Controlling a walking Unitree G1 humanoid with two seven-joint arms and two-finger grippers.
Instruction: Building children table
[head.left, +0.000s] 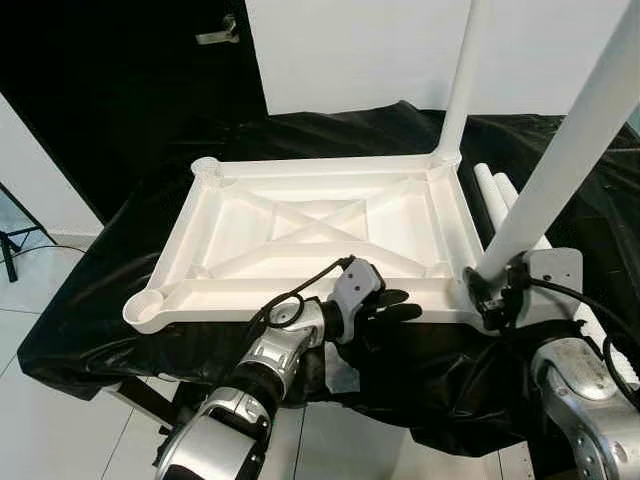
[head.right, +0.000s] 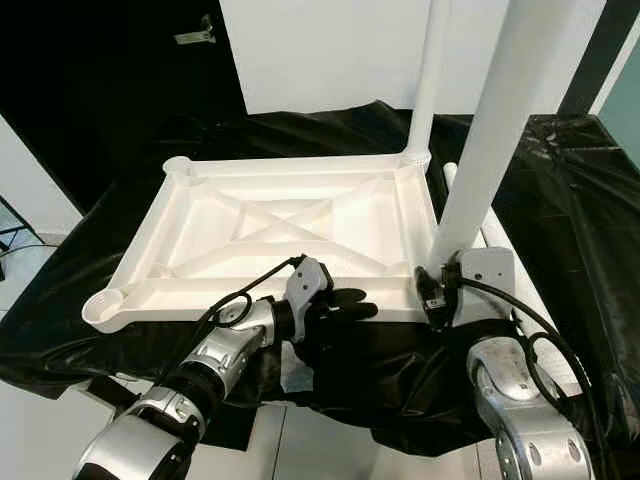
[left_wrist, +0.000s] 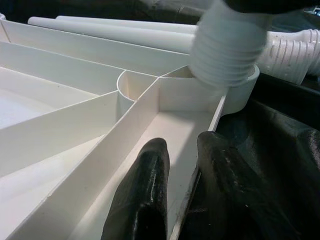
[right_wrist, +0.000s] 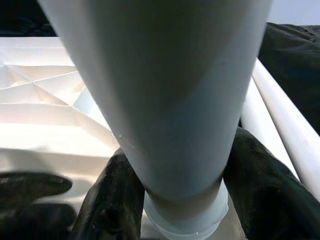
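My right gripper (head.right: 440, 283) clamps the tilted table leg (head.right: 490, 130), its threaded end at the upturned tabletop (head.left: 320, 225)'s near right corner socket (left_wrist: 235, 87); my left gripper (head.left: 395, 305) pinches the near rim beside it.

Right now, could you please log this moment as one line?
right gripper: shut on leg at corner socket | left gripper: on tabletop rim | spare legs: beside

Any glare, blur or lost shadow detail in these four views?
Eye views: sharp; the white tabletop is bright but its ribs read, while the black cloth loses fold detail. Left wrist view: the left gripper looks soft, the threaded leg end slightly blurred. Right wrist view: the leg in the right gripper is close and out of focus.
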